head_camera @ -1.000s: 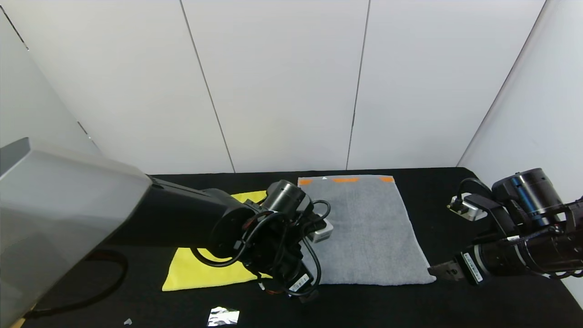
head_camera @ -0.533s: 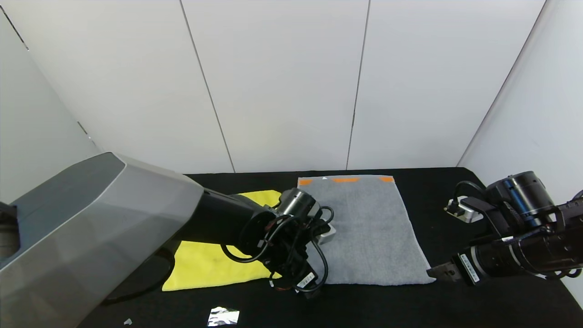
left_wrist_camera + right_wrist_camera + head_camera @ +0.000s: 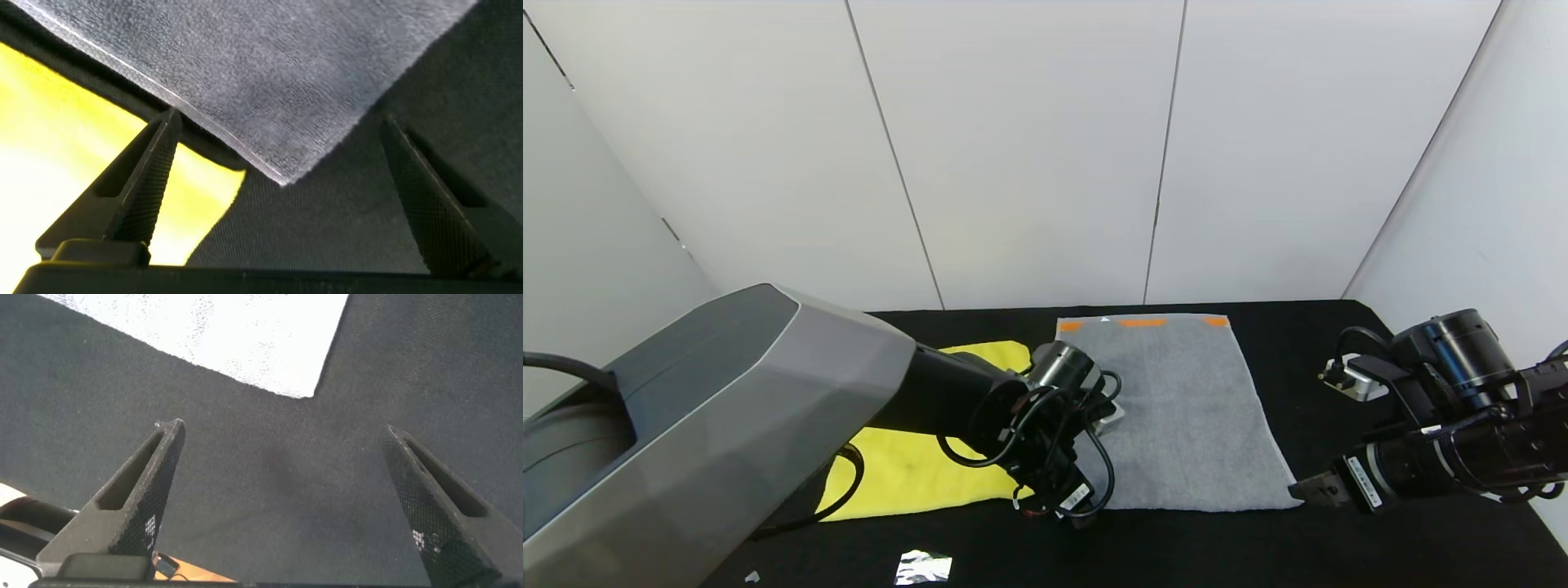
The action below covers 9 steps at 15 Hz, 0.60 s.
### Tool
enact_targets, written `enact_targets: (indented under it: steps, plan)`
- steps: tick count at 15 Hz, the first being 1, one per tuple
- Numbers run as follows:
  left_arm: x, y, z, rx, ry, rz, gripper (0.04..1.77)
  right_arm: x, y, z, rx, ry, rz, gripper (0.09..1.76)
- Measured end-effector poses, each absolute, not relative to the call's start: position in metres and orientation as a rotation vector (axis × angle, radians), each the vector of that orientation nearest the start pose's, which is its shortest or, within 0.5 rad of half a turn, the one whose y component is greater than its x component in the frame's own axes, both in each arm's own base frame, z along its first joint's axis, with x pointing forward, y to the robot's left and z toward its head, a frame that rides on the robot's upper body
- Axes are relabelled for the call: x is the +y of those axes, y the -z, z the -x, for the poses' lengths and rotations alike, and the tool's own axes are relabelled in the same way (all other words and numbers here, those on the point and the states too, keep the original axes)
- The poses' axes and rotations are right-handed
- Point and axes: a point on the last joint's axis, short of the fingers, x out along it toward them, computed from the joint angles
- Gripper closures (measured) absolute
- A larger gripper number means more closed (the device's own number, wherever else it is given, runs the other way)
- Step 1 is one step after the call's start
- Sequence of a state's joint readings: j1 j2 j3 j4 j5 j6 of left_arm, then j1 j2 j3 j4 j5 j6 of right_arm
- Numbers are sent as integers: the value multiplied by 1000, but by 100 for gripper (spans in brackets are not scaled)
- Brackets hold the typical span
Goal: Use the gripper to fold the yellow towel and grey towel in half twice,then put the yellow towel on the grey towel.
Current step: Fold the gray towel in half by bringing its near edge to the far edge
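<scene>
You are looking at a robot test cell in a lab, not a home or a shop. Plain white wall panels [image 3: 1029, 155] with thin dark seams close in the back and both sides of the work area, with no windows, shelves or furnishings on them. The desk [image 3: 1298, 343] is covered edge to edge in black cloth. A small silver camera with a black cable [image 3: 1352, 377] is mounted on the robot arm at the far right, and a crumpled scrap of silver foil [image 3: 923, 566] lies near the front edge. Bare cables loop around the grey and black robot arm [image 3: 792, 400].
</scene>
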<state>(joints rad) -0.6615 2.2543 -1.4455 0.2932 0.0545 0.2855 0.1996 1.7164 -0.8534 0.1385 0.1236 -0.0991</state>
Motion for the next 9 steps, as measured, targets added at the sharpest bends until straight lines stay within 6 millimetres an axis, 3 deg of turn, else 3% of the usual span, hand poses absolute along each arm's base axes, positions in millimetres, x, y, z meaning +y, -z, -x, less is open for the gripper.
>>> enact_targets:
  steps: [9]
  plan:
    - [-255, -62, -330, 972, 690, -646, 9, 56, -127, -264, 991, -345, 128, 14]
